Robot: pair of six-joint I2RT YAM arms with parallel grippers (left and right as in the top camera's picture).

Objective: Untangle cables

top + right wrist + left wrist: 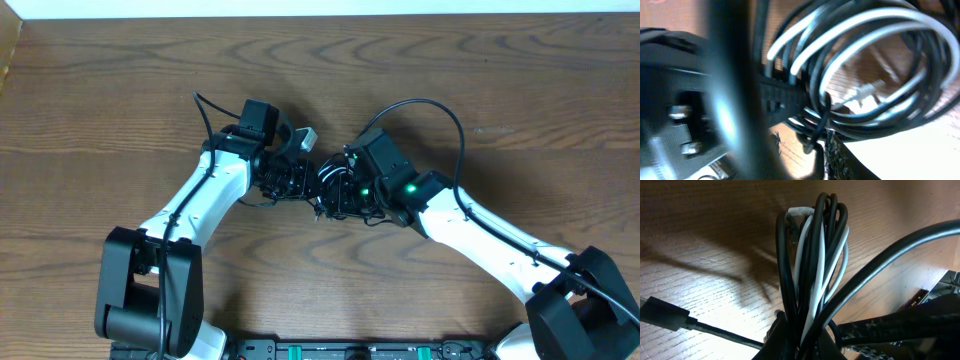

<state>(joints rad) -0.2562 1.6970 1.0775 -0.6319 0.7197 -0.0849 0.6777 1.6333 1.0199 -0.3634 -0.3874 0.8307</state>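
Overhead, both arms met near the middle of the table (100,90). The left gripper (283,180) and the right gripper (338,192) stood close together, with the cables (318,178) bunched between them. Whether the bunch touched the wood could not be told from this view.

From the left wrist, the cables rose as a tight upright bundle of black strands and several white strands (822,255). The bundle emerged from the lower edge of the view, where the left jaws were shut, at most on a thin strand. A black plug (662,314) hung above the table at lower left, its lead running toward the bundle. A thicker dark cord (900,250) crossed at the right.

From the right wrist, the view was blurred. Loops of black and white cable filled the upper right, with a small plug end (865,92) inside them. One dark finger (845,157) sat just beneath the loops. Whether the right jaws gripped a strand or stood apart could not be told.

Hazards, as a judgement: with the cables still bunched, pulling the arms apart would likely tighten the knot rather than free a strand. A loop could also snag on a finger or on the thicker dark cord.
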